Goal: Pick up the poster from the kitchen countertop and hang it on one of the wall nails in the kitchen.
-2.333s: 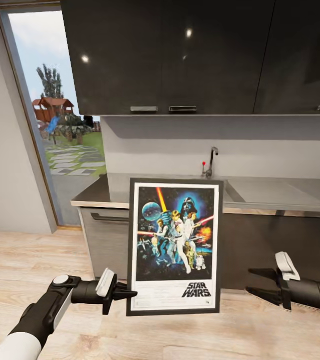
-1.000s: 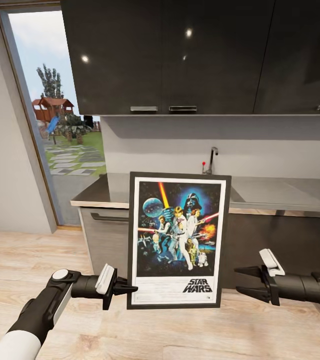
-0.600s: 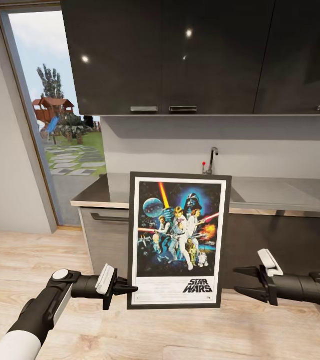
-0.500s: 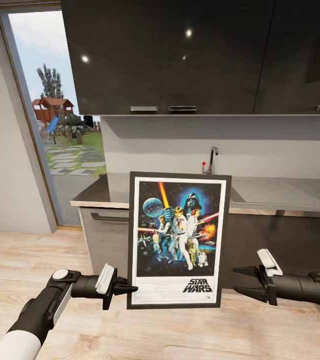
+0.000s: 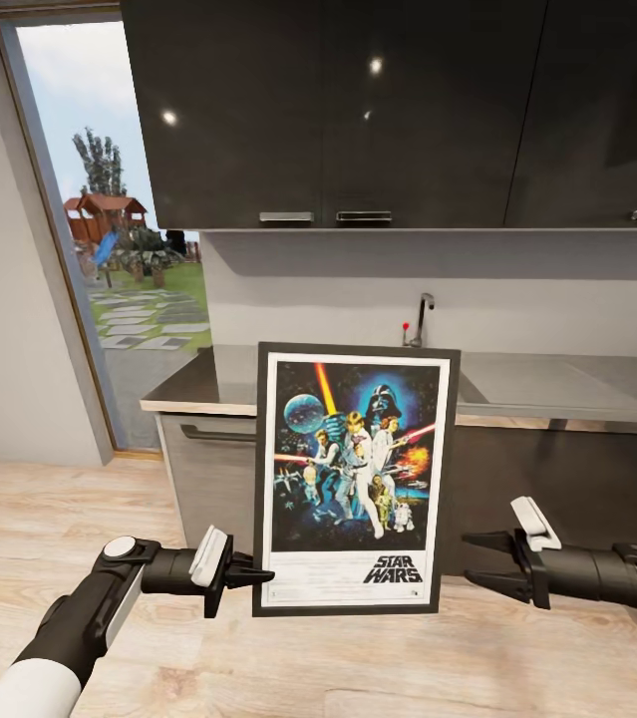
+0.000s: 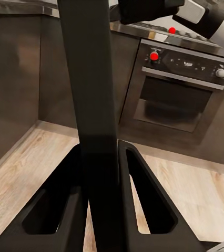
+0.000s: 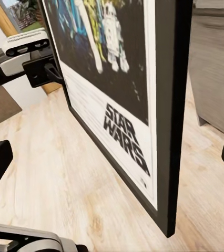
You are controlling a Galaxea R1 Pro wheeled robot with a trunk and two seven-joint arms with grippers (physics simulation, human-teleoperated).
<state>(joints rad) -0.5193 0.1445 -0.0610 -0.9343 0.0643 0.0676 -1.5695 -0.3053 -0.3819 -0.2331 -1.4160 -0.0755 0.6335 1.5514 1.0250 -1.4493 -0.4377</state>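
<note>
Clamping my left gripper (image 5: 258, 576) on the lower left edge of the poster (image 5: 355, 477), I am carrying it upright in front of me, its printed face toward my head camera and its top leaning slightly to my right. Along my left wrist camera the two dark fingers (image 6: 64, 205) are pressing on either side of the poster's thin black edge (image 6: 93, 105), which is rising between them. Out past the poster's far edge, my right gripper (image 5: 479, 560) is hanging with its jaws spread and nothing between them, pointing toward the frame's lower right side and standing just apart from it. My right wrist camera is looking along the poster's face (image 7: 120, 105), where the "STAR WARS" logo is showing near the bottom corner, and my left gripper (image 7: 51, 71) is showing at the opposite edge. Behind the poster the kitchen countertop (image 5: 557, 389) is running across, with its chrome tap (image 5: 421, 321) above the poster's top edge and dark wall cabinets (image 5: 358, 110) overhead. Beyond my left gripper a tall window (image 5: 99, 219) is opening on a garden, and light wooden floor (image 5: 19, 538) is lying below both arms.
</note>
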